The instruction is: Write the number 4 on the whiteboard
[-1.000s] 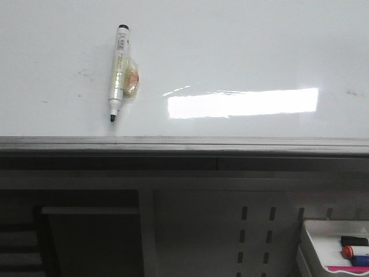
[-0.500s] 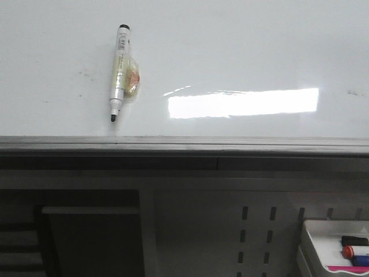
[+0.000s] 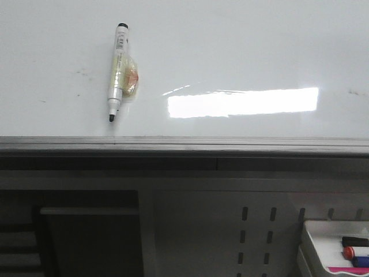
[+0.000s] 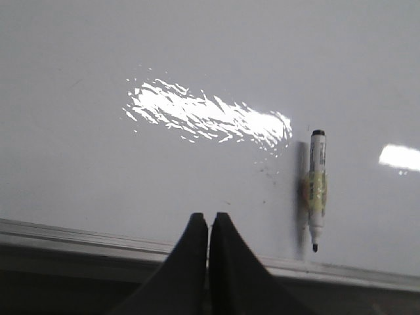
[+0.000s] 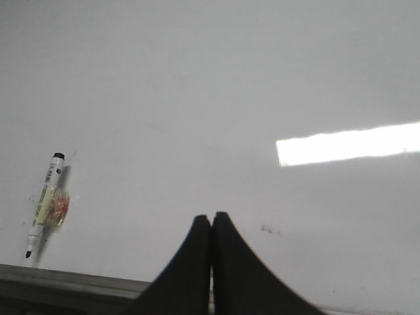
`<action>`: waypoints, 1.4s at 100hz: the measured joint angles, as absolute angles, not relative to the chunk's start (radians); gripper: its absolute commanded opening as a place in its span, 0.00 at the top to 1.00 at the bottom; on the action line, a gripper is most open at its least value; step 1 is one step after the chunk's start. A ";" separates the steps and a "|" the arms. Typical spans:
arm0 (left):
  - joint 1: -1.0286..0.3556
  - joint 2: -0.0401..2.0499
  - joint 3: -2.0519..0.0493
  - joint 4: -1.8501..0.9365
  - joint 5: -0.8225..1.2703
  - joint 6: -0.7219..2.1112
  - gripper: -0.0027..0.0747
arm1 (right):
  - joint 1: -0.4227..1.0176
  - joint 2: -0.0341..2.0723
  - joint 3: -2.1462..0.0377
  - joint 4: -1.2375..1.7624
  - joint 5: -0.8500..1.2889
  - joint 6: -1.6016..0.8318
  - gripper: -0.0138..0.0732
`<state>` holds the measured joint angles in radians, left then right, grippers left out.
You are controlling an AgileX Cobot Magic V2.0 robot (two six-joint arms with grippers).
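Since a second ago the marker [image 3: 119, 72] has stayed in the same place in our front view. It lies uncapped, far left on the whiteboard [image 3: 242, 52]. No 4 is drawn yet. Left gripper [image 4: 209, 226] and right gripper [image 5: 211, 226] are pressed together, empty, so everything remains.

No text can be read anywhere. The marker [image 3: 118, 72] lying on the whiteboard [image 3: 242, 52] carries a small printed label [image 3: 121, 38] near its capped end, like a barcode with tiny lettering, but it is too small and blurred to make out.
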<state>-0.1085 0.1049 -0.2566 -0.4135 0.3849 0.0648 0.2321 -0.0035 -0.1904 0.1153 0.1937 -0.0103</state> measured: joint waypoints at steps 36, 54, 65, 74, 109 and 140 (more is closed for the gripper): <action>-0.146 0.501 -0.453 -0.463 0.534 0.305 0.38 | 0.232 0.182 -0.315 0.084 0.245 -0.010 0.55; -0.264 0.638 -0.483 -0.662 0.503 0.492 0.48 | 0.232 0.248 -0.357 0.118 0.290 -0.010 0.35; -0.353 0.734 -0.517 -0.733 0.444 0.556 0.49 | 0.232 0.276 -0.367 0.119 0.301 -0.010 0.35; -0.425 0.817 -0.551 -0.776 0.372 0.570 0.49 | 0.232 0.285 -0.369 0.122 0.303 -0.010 0.35; -0.592 1.157 -0.687 -0.838 0.215 0.580 0.49 | 0.232 0.287 -0.369 0.124 0.308 -0.010 0.35; -0.596 1.356 -0.742 -0.844 0.155 0.580 0.49 | 0.232 0.287 -0.369 0.125 0.313 -0.010 0.35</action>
